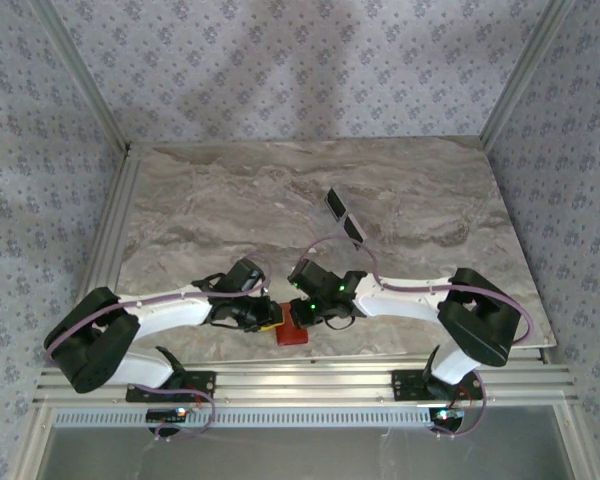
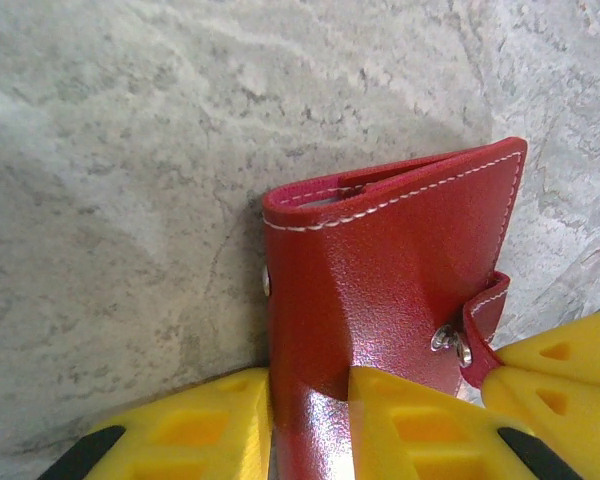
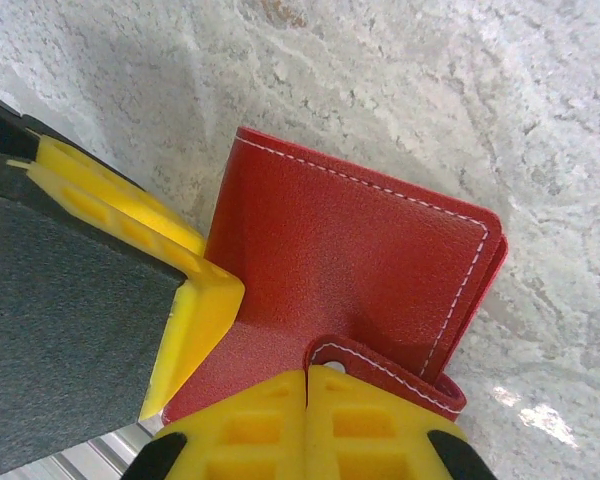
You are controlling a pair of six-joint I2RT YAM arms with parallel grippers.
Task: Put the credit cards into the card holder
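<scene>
Clamping the card holder (image 2: 380, 260) — left pincer (image 2: 310, 405) on body, right pincer (image 3: 307, 400) on strap (image 3: 380, 368).

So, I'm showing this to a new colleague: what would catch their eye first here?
The red card holder at the near edge of the table, clamped in the left gripper, the shut right gripper at its snap strap. Two dark cards lie farther back, mid-table.

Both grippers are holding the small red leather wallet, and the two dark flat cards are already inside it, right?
No: the top view shows both dark cards lying farther back on the marbled tabletop. The left gripper and right gripper do hold the red leather wallet.
</scene>
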